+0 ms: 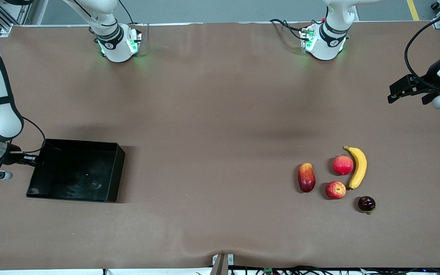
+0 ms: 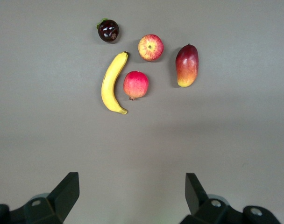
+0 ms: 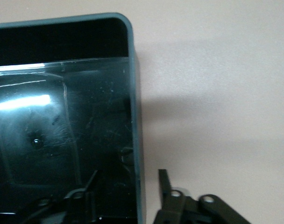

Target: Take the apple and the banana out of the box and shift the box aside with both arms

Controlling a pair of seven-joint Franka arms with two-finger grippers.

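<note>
Black tray [image 1: 75, 170] sits at the right arm's end of the table; right gripper [image 3: 128, 196] straddles its wall, fingers parted, one inside, one outside. Banana [image 1: 358, 166] and apple [image 1: 335, 190] lie together at the left arm's end. Left gripper [image 2: 131, 193] hangs spread wide, waiting.

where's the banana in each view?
Front view: banana at the left arm's end of the table, beside the pomegranate.
Left wrist view: banana on the table, same pomegranate beside it.
Right wrist view: not in it.
Shared landmark: the pomegranate.
</note>
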